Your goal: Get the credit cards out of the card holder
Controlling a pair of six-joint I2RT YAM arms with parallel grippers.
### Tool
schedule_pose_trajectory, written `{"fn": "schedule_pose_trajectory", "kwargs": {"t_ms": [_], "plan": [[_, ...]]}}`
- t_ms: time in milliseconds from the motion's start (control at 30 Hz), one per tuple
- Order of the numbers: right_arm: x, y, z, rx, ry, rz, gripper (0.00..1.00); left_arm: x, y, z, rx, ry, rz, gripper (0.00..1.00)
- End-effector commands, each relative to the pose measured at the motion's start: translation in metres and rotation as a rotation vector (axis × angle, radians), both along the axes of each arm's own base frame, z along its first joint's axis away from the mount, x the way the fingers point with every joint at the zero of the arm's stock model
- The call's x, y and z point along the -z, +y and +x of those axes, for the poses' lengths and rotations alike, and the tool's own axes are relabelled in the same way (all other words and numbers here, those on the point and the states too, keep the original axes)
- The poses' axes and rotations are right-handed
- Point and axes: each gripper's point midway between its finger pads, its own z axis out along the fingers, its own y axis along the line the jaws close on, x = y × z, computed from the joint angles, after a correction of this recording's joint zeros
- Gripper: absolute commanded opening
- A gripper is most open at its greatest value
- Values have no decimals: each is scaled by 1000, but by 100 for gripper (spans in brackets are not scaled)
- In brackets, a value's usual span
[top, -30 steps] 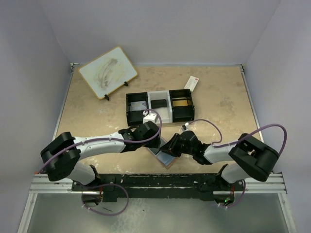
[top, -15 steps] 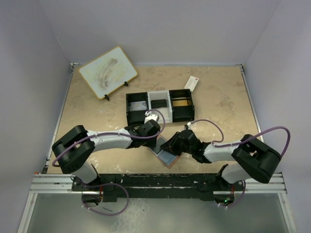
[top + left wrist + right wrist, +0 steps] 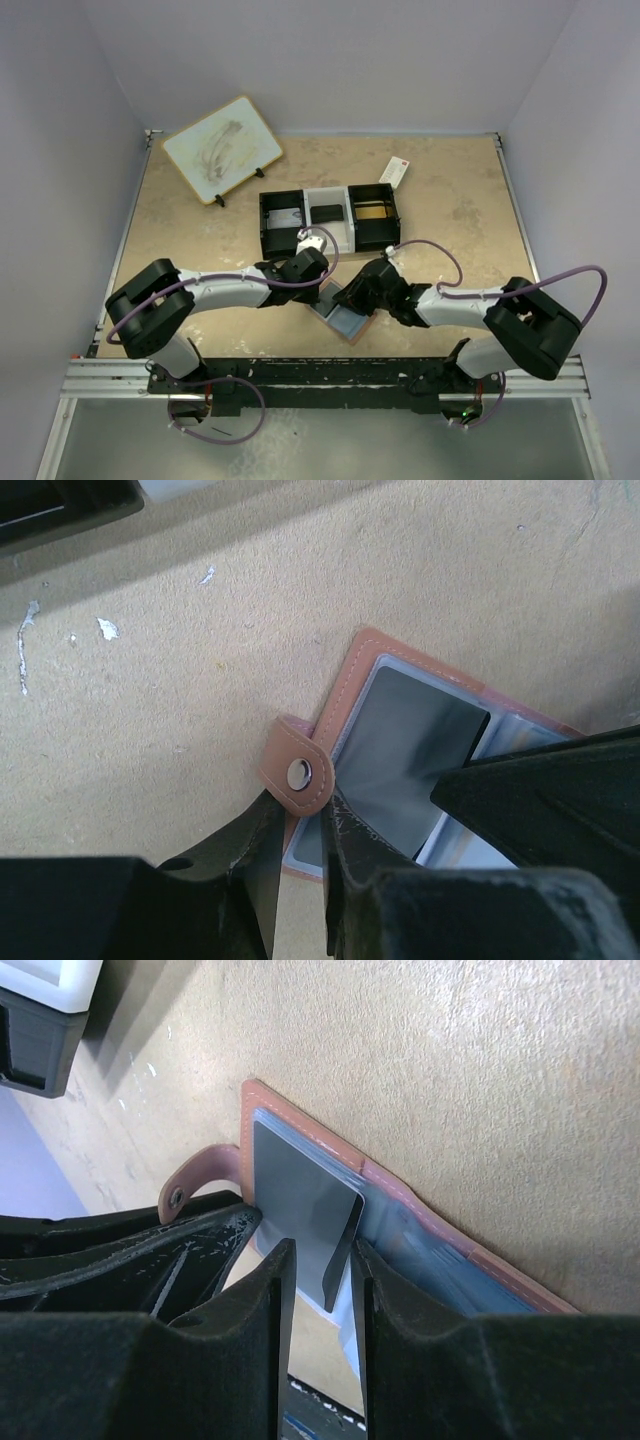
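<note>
Near the front of the tan bench (image 3: 200, 230) lies the card holder (image 3: 345, 320), open. Its edge below the strap (image 3: 298, 773) is pinched by the left pincer (image 3: 300, 880). The right pincer (image 3: 322, 1300) straddles a grey card (image 3: 300, 1195); I cannot tell if it grips. Extraction looks begun: next, clamp and slide it out.

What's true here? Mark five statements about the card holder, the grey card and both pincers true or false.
1. The card holder lies open on the table. True.
2. The card holder sits inside the black-and-white tray. False: it lies on the table, nearer the arms than the tray.
3. A corner of the grey card stands between the fingers of the right pincer. True.
4. The left pincer is over the white packet. False: it is at the holder's snap strap; the packet lies beyond the tray.
5. The tray has three compartments. True.
</note>
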Motion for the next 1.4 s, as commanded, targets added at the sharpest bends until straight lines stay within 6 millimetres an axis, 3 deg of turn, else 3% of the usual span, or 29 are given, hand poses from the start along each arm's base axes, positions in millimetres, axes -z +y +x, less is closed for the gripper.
{"fn": "schedule_pose_trajectory", "kwargs": {"t_ms": [0, 233, 367, 500, 700, 867, 967, 1167, 1367], "plan": [[16, -14, 2, 7, 4, -116, 31, 6, -2, -15, 38, 37, -14, 16], [-19, 11, -2, -148, -92, 2, 31, 3, -9, -27, 34, 33, -15, 10], [-23, 1, 2, -181, -117, -66, 34, -5, -9, -36, -4, 17, -26, 10], [-28, -6, 2, -239, -136, -26, 35, -14, -5, -40, -41, -3, -43, 18], [-37, -5, 5, -295, -177, -38, 33, -50, -12, -31, -59, -78, -127, 29], [-28, -7, -6, -309, -144, -20, 32, -80, -30, -22, -35, -134, -205, 30], [-26, -7, -6, -294, -150, -6, 31, -76, -38, -19, -10, -127, -201, 29], [-14, -5, -14, -310, -120, 29, 30, -46, -50, -26, 34, -56, -203, 25], [3, -10, -18, -284, -60, 7, 27, -18, -18, -23, -40, -58, -63, 21]]}}
